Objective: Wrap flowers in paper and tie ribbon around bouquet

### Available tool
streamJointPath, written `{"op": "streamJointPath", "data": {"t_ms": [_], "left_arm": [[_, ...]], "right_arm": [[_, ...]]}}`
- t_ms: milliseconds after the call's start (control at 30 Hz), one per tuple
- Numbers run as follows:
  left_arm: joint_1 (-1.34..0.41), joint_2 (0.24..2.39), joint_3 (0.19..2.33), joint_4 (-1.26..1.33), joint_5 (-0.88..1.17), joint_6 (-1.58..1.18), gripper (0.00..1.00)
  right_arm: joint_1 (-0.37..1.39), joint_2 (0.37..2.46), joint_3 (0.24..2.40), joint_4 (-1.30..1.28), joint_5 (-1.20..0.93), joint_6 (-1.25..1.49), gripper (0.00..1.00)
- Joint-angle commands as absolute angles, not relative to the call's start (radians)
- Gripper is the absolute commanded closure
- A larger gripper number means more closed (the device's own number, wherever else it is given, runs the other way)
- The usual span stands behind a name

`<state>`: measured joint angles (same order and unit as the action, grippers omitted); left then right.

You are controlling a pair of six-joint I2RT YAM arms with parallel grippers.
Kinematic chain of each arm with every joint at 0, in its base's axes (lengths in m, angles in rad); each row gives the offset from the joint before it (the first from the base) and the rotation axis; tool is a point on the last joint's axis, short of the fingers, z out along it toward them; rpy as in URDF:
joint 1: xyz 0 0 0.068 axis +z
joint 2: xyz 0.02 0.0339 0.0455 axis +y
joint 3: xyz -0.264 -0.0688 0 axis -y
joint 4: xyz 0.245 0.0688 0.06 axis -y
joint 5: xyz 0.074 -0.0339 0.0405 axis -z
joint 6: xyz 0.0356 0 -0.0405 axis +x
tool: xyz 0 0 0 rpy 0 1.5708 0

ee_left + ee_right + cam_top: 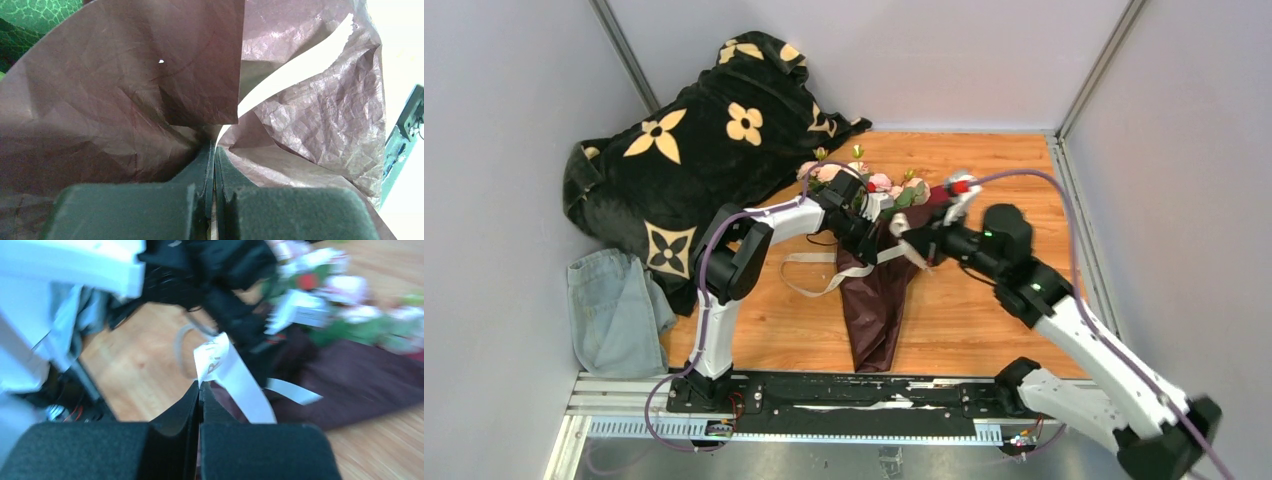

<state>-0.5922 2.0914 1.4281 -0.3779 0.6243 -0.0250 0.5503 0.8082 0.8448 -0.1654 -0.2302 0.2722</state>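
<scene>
Bouquet point(876, 300) lying at centre frame on the wooden table point(984, 320), flowers point(874, 183) toward the top, narrow end toward the bottom. Left gripper point(214, 150): jaws together, pinching the cream ribbon. Right gripper point(200, 387): jaws together, clamped on the cream ribbon point(235, 380), which crosses the paper and loops left of it. Flower-patterned black blanket point(704, 150) at upper left.
</scene>
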Motion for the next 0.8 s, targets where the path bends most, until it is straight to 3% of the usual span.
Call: {"op": "streamJointPath", "data": {"t_ms": [0,133,400,767], "left_arm": [[-0.594,2.066,1.457,-0.404,0.606,-0.001,1.00],[-0.563,2.053,1.481,-0.415,0.664,-0.018,1.00],[-0.401,1.920,1.520,-0.399,0.773,-0.120,1.00],[-0.265,1.696,1.587,-0.485,0.689,-0.029,1.00]], "right_arm": [[0.745,1.068,0.873,0.066,-0.420,0.237,1.00],[0.773,1.274,0.971,0.119,-0.506,0.208,1.00],[0.716,1.480,0.881,0.297,-0.517,0.258,1.00],[0.657,1.807,1.047,0.160,-0.442,0.263,1.00]]}}
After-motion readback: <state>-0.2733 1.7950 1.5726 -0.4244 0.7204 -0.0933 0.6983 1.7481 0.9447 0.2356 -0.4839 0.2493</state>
